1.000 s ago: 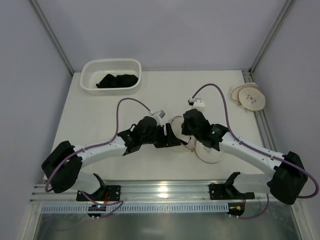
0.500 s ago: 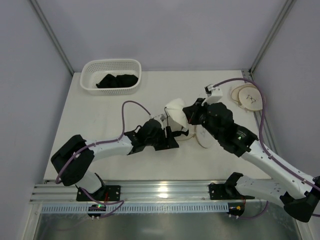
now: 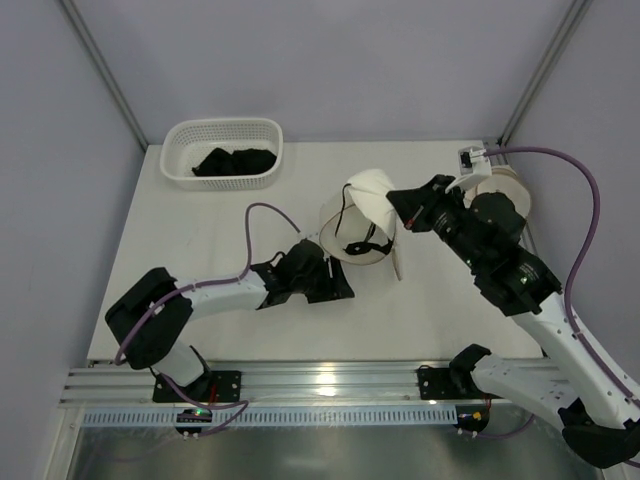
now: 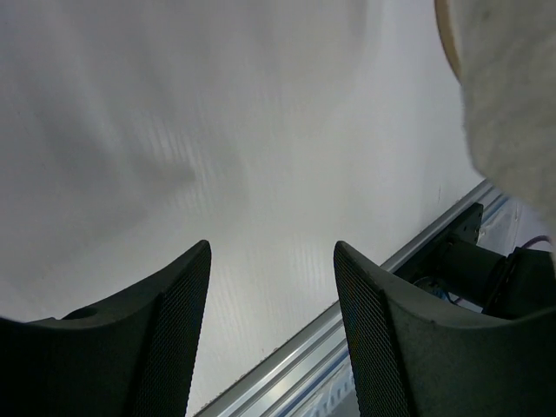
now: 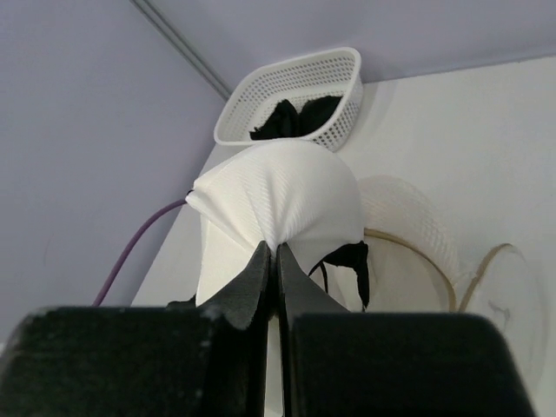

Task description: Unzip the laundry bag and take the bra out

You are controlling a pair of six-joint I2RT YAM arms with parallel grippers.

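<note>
Right hand pinches bra, half hidden inside laundry bag.

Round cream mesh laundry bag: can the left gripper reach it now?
Probably yes. The left gripper is open and empty beside the round cream mesh laundry bag, only bare white table between them. The right gripper, shut on the white bra with dark straps, is on the opposite side.
</note>
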